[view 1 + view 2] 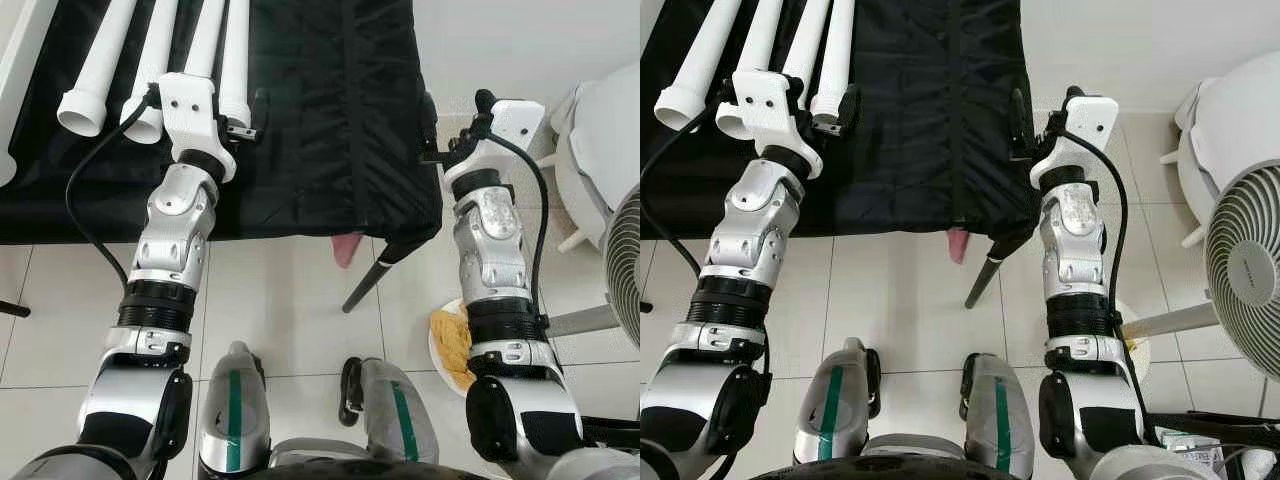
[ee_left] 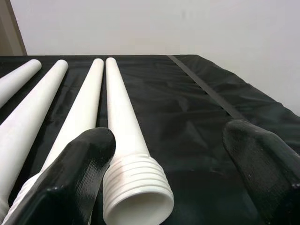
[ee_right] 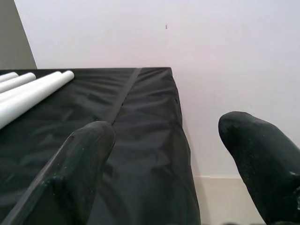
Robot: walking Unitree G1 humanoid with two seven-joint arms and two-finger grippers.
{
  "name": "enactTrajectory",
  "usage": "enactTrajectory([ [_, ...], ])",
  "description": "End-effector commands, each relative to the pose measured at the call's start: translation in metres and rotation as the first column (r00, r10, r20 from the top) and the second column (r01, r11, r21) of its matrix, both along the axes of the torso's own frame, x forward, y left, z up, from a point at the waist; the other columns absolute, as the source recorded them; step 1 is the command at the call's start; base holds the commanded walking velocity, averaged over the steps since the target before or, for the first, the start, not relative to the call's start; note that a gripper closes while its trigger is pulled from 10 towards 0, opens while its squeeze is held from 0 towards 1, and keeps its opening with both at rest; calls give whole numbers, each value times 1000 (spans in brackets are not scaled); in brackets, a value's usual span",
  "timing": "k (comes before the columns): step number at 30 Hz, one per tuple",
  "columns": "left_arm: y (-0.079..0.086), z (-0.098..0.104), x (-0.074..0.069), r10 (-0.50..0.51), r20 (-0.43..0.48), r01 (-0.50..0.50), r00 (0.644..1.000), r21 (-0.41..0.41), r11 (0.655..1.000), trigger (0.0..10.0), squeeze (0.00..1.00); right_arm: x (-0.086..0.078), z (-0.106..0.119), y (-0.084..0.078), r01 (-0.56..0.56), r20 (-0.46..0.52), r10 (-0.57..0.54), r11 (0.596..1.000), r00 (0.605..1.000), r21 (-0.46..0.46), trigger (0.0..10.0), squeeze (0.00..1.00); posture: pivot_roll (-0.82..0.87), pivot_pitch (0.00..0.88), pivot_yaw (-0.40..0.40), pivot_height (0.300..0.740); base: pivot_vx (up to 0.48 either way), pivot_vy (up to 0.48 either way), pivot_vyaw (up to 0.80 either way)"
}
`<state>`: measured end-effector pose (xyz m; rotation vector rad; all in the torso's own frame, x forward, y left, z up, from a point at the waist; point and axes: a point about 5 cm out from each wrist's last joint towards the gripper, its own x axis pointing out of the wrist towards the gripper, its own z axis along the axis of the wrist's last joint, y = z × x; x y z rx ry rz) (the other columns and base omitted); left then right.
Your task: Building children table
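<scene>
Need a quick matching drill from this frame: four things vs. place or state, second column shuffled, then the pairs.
Things:
1. white table legs
2. left gripper
3. right gripper
4. fan

Places or states:
A. open, at the right edge of the black cloth
B. on the floor to the robot's right
C. lying side by side on the black cloth
D. open, its fingers either side of a threaded leg end

Pairs: 1-C, 2-D, 3-A, 4-B
</scene>
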<state>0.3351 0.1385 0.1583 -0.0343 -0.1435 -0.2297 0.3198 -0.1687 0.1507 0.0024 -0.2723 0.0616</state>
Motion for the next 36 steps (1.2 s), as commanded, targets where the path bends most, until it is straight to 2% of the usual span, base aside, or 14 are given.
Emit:
enactTrajectory([
  [1,6,-4,0,94,-11,-94,995,-3,996,10000,0,-2,-1,1,-7,4,7,1000,1000,-2,10000,0,57,15,12,740,0,0,0],
  [3,6,-2,1,101,7,-101,995,-3,995,10000,0,-3,-3,-1,5,4,-5,1000,1000,-2,10000,0,60,0,12,740,0,0,0],
  [4,4,0,3,89,17,-89,996,5,996,10000,0,-2,-5,-4,14,-6,-14,1000,1000,26,10000,769,62,0,13,740,0,0,0],
  [5,4,0,3,89,17,-89,996,5,996,10000,0,-2,-5,-4,14,-6,-14,1000,1000,26,10000,769,62,0,13,740,0,0,0],
  [6,2,2,5,79,20,-79,997,17,997,10000,208,-2,-4,-5,23,-1,-23,999,1000,39,10000,1000,61,4,11,740,0,0,0],
  [7,0,5,6,65,24,-65,998,10,998,10000,1000,-1,-1,-4,24,9,-24,998,1000,53,10000,1000,60,9,17,740,0,0,0],
  [13,-3,9,7,44,34,-45,998,5,999,10000,1000,2,6,1,14,39,-15,999,999,43,10000,1000,61,0,16,740,0,0,0],
  [14,-2,9,7,54,38,-55,998,7,998,10000,0,2,6,1,17,42,-19,999,999,41,10000,0,62,0,18,740,0,0,0],
  [16,0,7,4,91,37,-91,995,-3,996,10000,0,0,6,3,28,47,-28,1000,999,-1,10000,0,59,0,15,740,0,0,0],
  [17,0,7,4,91,37,-91,995,-3,996,10000,0,0,6,3,28,47,-28,1000,999,-1,10000,0,59,0,15,740,0,0,0],
  [19,1,6,3,103,36,-103,994,-8,995,10000,0,1,5,4,54,48,-50,996,998,-74,10000,0,60,0,12,740,0,0,0],
  [21,1,5,2,101,43,-101,994,7,995,10000,0,2,3,3,72,33,-69,992,997,-102,10000,0,54,0,9,740,0,0,0],
  [29,0,6,4,88,51,-89,995,13,996,10000,0,3,5,-1,93,34,-89,986,995,-138,10000,0,44,0,9,740,0,0,0],
  [36,1,7,7,95,50,-96,994,4,995,10000,0,2,6,-8,111,39,-107,986,994,-124,10000,0,32,0,12,740,0,0,0],
])
